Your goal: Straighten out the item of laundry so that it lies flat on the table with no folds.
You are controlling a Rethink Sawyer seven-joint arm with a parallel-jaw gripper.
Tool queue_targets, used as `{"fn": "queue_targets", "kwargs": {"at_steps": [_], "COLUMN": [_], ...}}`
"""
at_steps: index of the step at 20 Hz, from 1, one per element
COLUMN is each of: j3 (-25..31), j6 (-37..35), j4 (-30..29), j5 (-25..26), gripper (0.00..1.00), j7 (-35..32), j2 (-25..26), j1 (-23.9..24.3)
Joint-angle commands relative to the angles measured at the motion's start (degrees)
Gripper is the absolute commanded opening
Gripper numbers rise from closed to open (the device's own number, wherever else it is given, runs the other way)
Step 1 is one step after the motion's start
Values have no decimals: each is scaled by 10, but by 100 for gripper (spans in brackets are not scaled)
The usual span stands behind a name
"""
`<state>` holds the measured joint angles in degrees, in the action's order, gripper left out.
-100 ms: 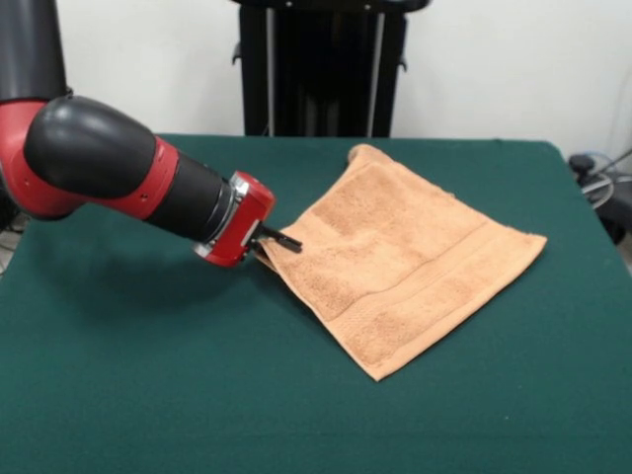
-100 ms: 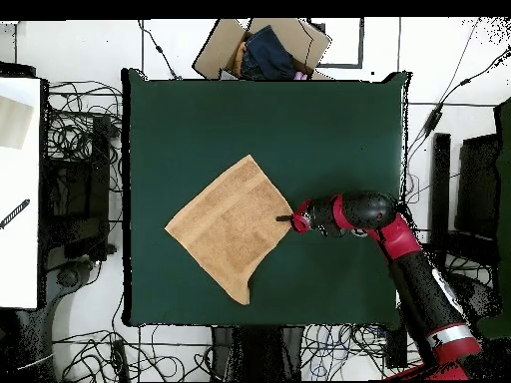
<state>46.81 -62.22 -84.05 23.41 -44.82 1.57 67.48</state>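
Green surface [image 1: 148,395] first, bare felt up front. Peach towel [image 1: 405,267] lies diamond-wise just past my hand [image 1: 281,240], spreading away from the fingertips toward the far side of the surface. My hand sits low at the towel's nearest corner, tips touching the cloth edge; they are closed. Towel looks mostly flat; the corner farthest back from my hand looks slightly rumpled, maybe turned under. My read: terry is light, soft and floppy, and it will drag on felt rather than slide, so pushing will bunch it. Better to pinch a corner or hem, lift slightly, then pull outward. Banded hem opposite my hand [image 2: 295,218] looks firmest.
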Motion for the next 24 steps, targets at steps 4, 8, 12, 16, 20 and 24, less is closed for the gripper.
{"fn": "queue_targets", "kwargs": {"at_steps": [4,8,12,16,20,24], "j3": [-57,-56,-58,-61,-63,-63], "j6": [-28,-25,-27,-33,-43,-54], "j4": [18,5,1,8,19,27], "j5": [35,35,33,33,30,28], "gripper": [0,0,0,0,0,0], "j7": [44,34,34,44,52,57], "j2": [-16,-30,-38,-39,-38,-39], "j1": [-18,-16,-12,-10,-10,-11]}}
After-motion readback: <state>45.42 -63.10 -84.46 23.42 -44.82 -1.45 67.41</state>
